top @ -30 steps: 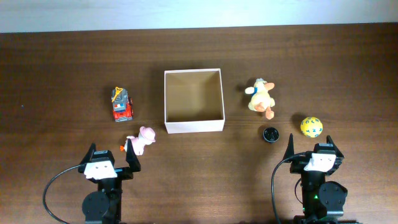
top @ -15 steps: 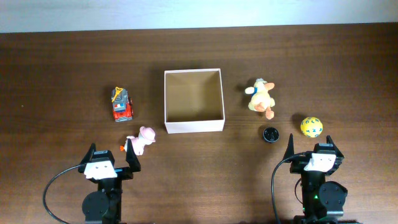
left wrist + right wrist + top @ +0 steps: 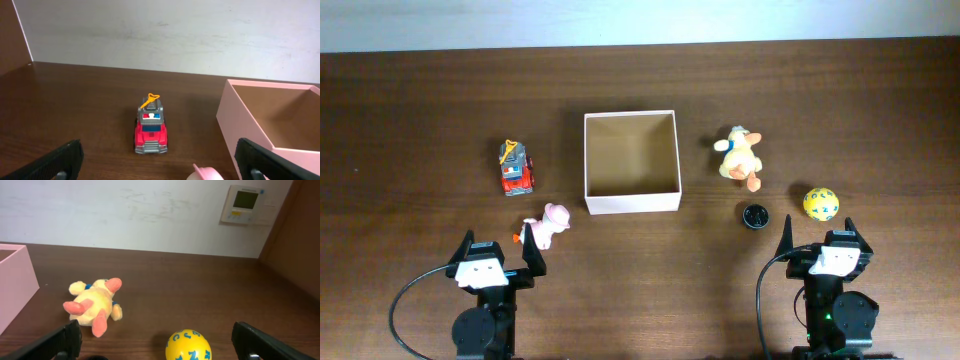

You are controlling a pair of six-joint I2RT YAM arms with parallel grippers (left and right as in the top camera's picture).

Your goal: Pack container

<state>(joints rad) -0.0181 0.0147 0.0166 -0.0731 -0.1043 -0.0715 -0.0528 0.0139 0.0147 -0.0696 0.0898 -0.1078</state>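
Nothing has moved: left fingers [image 3: 50, 162] and right fingers [image 3: 272, 340] stay spread, empty; the container [image 3: 631, 202] sits between a toy fire truck [image 3: 516, 168] left and a plush duck [image 3: 740, 157] right.

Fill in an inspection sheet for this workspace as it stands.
Surface: dark brown wooden table, no spills seen.
Job's things: square cream-walled cardboard container, upright, nothing inside; red toy fire truck and pink plush toy to its left; yellow plush duck and yellow ball with blue marks to its right.
Clutter: small black round object near the ball.
Grippers: left gripper and right gripper both open, holding nothing.
Cables: black cable looping beside each arm base.
Surroundings: white wall; wall-mounted control panel.
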